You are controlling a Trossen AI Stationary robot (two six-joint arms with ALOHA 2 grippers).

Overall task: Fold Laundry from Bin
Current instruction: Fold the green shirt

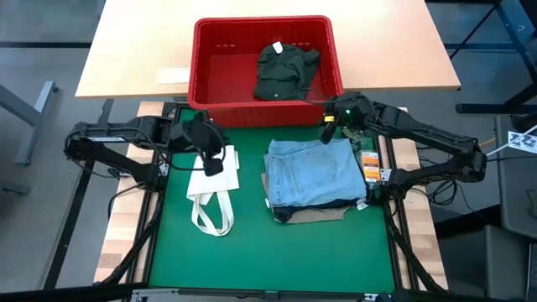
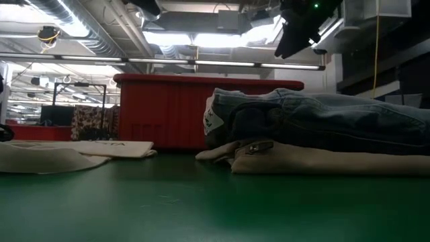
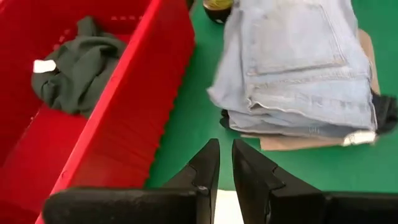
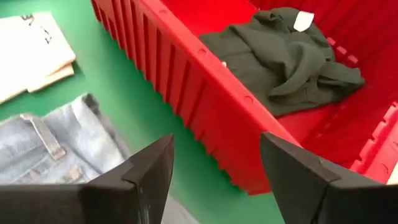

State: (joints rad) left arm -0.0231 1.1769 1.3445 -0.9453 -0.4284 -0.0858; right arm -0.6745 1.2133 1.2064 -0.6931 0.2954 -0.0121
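While its fingers stand wide apart, the right gripper [image 1: 329,126] hovers beside the red bin [image 1: 201,63] holding an olive garment [image 1: 281,69]; the left gripper [image 1: 212,166], fingers nearly together and empty, hangs over the tote bag [image 1: 214,200], folded jeans [image 1: 315,172] between.

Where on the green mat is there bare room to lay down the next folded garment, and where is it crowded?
Free: the near strip of the green mat, in front of the white bag and the stack of folded clothes; also the lane between those two. Crowded: the far edge by the red bin, where the left gripper and right gripper hover.
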